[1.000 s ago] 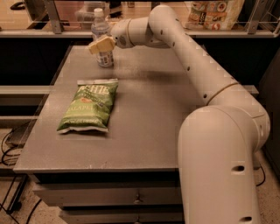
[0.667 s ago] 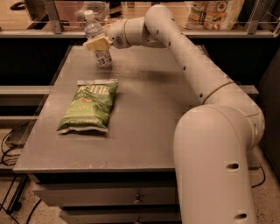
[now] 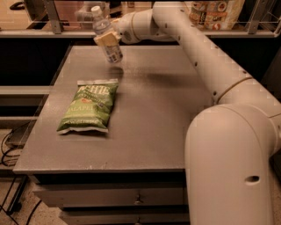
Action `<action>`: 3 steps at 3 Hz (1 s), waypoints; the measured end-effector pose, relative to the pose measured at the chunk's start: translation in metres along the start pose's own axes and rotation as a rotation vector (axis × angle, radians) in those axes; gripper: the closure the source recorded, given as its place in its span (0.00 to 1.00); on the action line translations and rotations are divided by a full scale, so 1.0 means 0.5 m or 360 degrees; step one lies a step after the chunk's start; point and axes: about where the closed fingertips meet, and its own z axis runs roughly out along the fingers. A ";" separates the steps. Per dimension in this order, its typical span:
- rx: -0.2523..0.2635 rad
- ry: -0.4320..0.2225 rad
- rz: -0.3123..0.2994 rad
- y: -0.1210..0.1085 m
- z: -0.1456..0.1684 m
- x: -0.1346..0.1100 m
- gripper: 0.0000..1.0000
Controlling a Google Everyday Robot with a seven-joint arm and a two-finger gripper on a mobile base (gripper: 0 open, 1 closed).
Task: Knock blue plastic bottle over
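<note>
The blue plastic bottle, clear with a white cap and a pale label, is at the far left of the grey table. It leans with its cap up and to the left and its base low over the tabletop. My gripper is at the bottle's middle, reaching in from the right, with a tan pad lying across the front of the bottle. The bottle's middle is hidden behind that pad.
A green chip bag lies flat on the left part of the table, nearer than the bottle. A rail and shelf with packaged goods run behind the table. My arm spans the right side. Drawers sit below the front edge.
The gripper has barely moved at the bottle. The bottle has gone from upright to leaning, its cap tipping left.
</note>
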 end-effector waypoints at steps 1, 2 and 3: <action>0.0070 0.0237 -0.0186 -0.020 -0.063 -0.008 1.00; 0.0086 0.0607 -0.0399 -0.037 -0.115 0.028 0.82; 0.0050 0.0954 -0.0507 -0.053 -0.167 0.096 0.58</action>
